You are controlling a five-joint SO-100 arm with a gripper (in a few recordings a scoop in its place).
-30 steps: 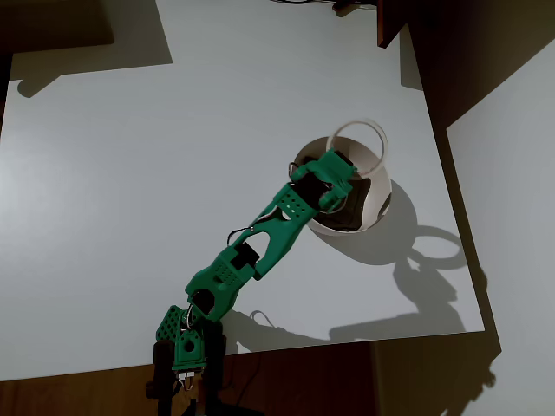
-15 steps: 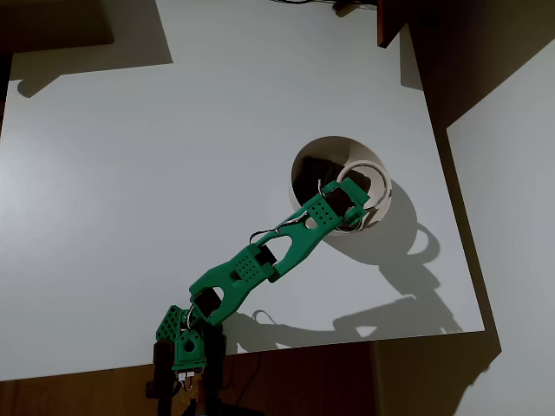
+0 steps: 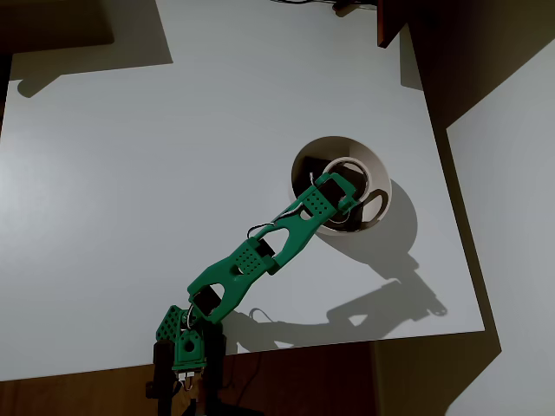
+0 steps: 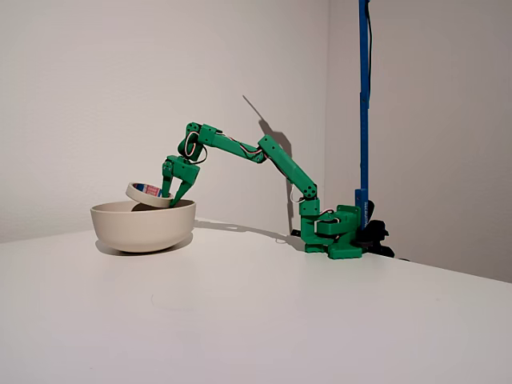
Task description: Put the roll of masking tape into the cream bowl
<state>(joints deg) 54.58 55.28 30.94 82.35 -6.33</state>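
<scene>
The cream bowl (image 3: 301,159) (image 4: 141,227) stands on the white table, right of centre in the overhead view. The roll of masking tape (image 3: 355,164) (image 4: 146,193) is tilted over the bowl's opening, its left side raised above the rim in the fixed view. My green gripper (image 3: 346,196) (image 4: 170,198) reaches down into the bowl from the right in the fixed view. Its fingers close in on the roll's lower right edge, shut on it. The bowl's bottom is mostly hidden by the gripper and the roll.
The arm's base (image 3: 185,347) (image 4: 336,233) sits at the table's near edge in the overhead view, beside a blue pole (image 4: 364,96). A dark wooden piece (image 3: 390,22) juts in at the top right corner. The table's right edge (image 3: 451,217) is close to the bowl.
The gripper has carried the roll from above the bowl's far rim down into the bowl's opening. The arm has lowered and drawn in slightly.
</scene>
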